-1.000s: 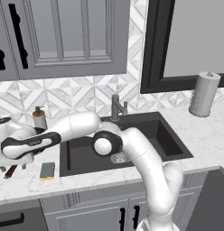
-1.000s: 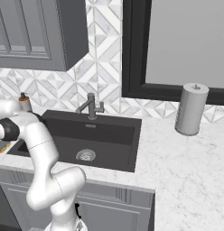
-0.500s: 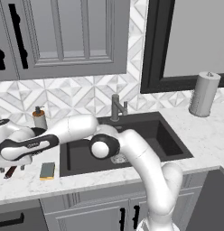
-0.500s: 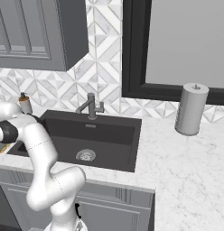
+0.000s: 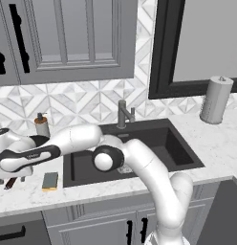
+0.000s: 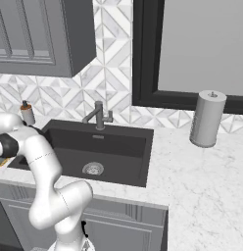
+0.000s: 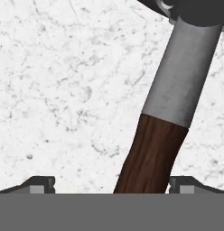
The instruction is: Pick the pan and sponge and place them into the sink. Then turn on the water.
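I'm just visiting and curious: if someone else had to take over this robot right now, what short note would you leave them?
Gripper: open, low over the counter, its fingertips on either side of the pan handle, not yet closed on it.
Pan: on the marble counter left of the sink, mostly hidden by the arm; handle end visible at.
Sponge: on the counter beside the sink's left edge.
Sink: holds neither item; no water from the faucet.
Done: nothing placed.
Left: grasp the pan and move it into the sink, then the sponge, then turn on the water.
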